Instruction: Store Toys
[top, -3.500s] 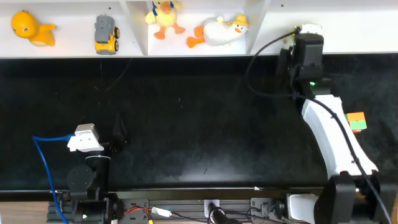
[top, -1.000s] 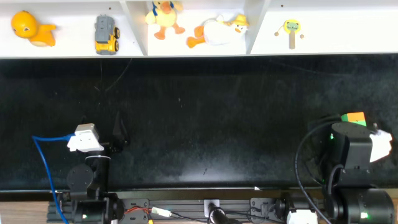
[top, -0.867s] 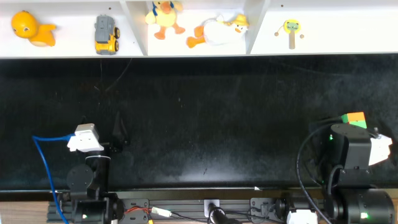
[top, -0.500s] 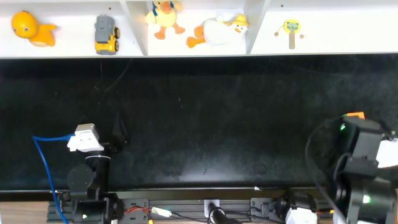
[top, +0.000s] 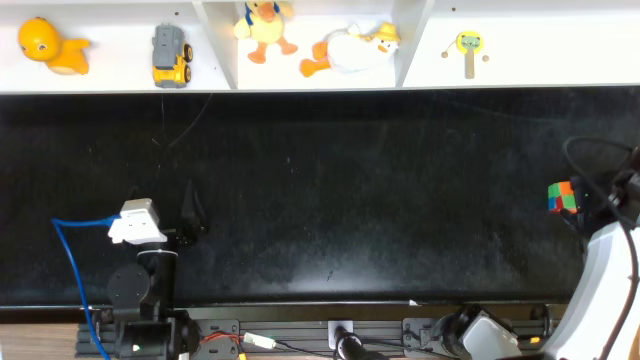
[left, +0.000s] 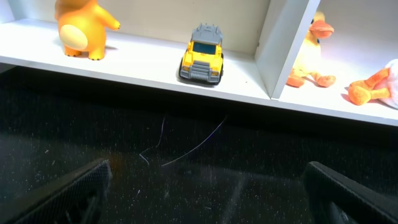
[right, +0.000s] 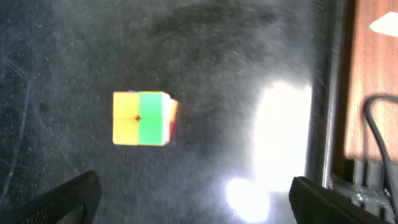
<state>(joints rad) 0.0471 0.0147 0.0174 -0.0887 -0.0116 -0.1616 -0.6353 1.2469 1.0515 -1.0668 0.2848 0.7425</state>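
Observation:
A multicoloured cube (top: 563, 197) lies on the black mat near the right edge; in the right wrist view the cube (right: 142, 118) sits well apart from my right gripper (right: 199, 214), which is open with nothing in it. The white shelf (top: 320, 80) along the back holds an orange dinosaur (top: 48, 46), a yellow truck (top: 170, 55), a yellow duck plush (top: 265, 25), a white goose plush (top: 352, 50) and a green rattle (top: 468, 48). My left gripper (top: 192, 208) rests low at the left, open and empty, facing the truck (left: 202, 53).
White dividers (top: 222, 45) split the shelf into compartments. A blue cable (top: 72, 250) loops beside the left arm's base. The right arm (top: 610, 260) stands at the right edge. A wooden strip and cables (right: 373, 118) border the mat beyond the cube.
The right arm has pulled away to the right edge, uncovering the cube it hung over; the rattle it carried earlier stays on the shelf. The left arm has not moved.

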